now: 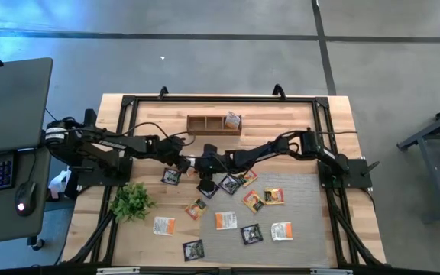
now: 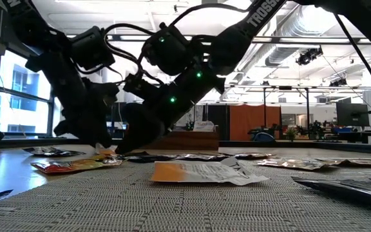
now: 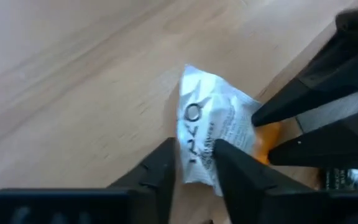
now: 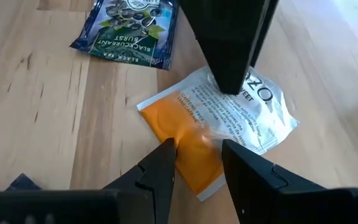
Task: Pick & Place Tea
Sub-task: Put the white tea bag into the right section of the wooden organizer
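Centrally, left gripper (image 3: 194, 165) pinches white end and right gripper (image 4: 197, 158) straddles orange end of white-orange sachet (image 4: 219, 124); jaws narrow.

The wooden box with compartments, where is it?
High view: the wooden box sits at the table's far edge, near the middle, beyond both arms and the scattered tea sachets.

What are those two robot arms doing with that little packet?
Both arms are working on the same white-and-orange tea sachet lying on the wooden table. The left gripper pinches its white end, and the right gripper straddles its orange end. Other tea sachets lie scattered over the grey mat and the wood. A wooden organizer box stands at the far edge with one packet already in it, and a small green plant sits to the side.
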